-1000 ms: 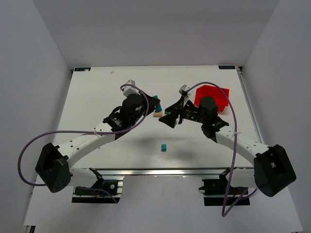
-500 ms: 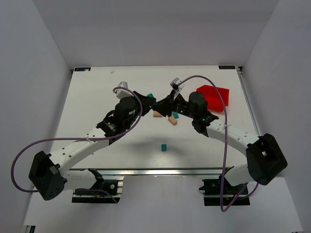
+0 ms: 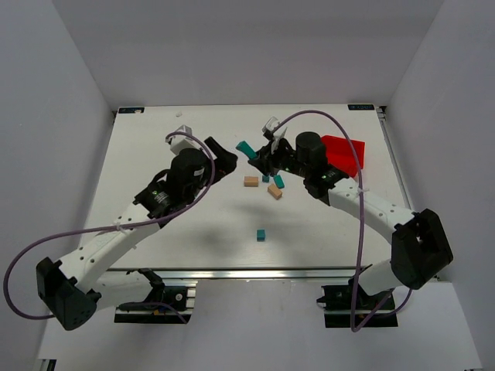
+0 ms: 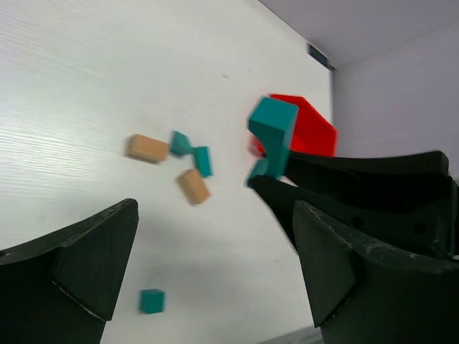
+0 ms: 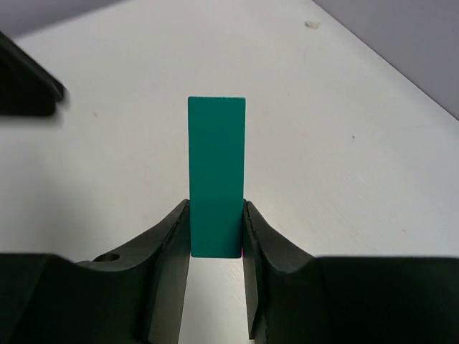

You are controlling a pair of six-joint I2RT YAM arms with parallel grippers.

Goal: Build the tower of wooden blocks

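Jaws of the right gripper (image 5: 215, 233) pinch a long teal-green wooden block (image 5: 216, 158), gripped faces hidden behind them; left gripper (image 4: 215, 247) gapes wide.

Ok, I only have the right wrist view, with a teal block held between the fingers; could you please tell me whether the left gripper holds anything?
Observer: No, the left gripper is open and empty, with the held teal block in front of it.
Operator: Thank you. Is any tower standing yet?
Observer: None. One tan block, another tan block and two small teal pieces lie loose, unstacked.
Operator: Anything else out there?
Observer: A teal cube sits alone, well apart from those.
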